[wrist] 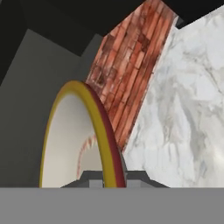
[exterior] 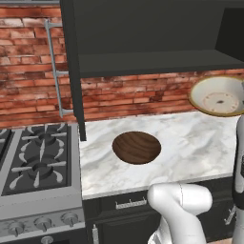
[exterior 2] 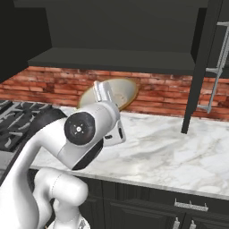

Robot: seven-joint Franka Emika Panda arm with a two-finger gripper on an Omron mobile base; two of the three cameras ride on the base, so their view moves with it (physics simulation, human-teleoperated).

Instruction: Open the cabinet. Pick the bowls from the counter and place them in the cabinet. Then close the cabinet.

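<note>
Cabinet (exterior: 143, 33) doors open, shelf bare; brown bowl (exterior: 137, 147) sits mid-counter (exterior: 200, 147).

No readable text, label or number anywhere, perhaps owing to the coarse rendering.

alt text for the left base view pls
A cream bowl is held tilted in the air at right, below the open black cabinet. A dark wooden bowl sits on the marble counter, with a gas stovetop at left.
</note>
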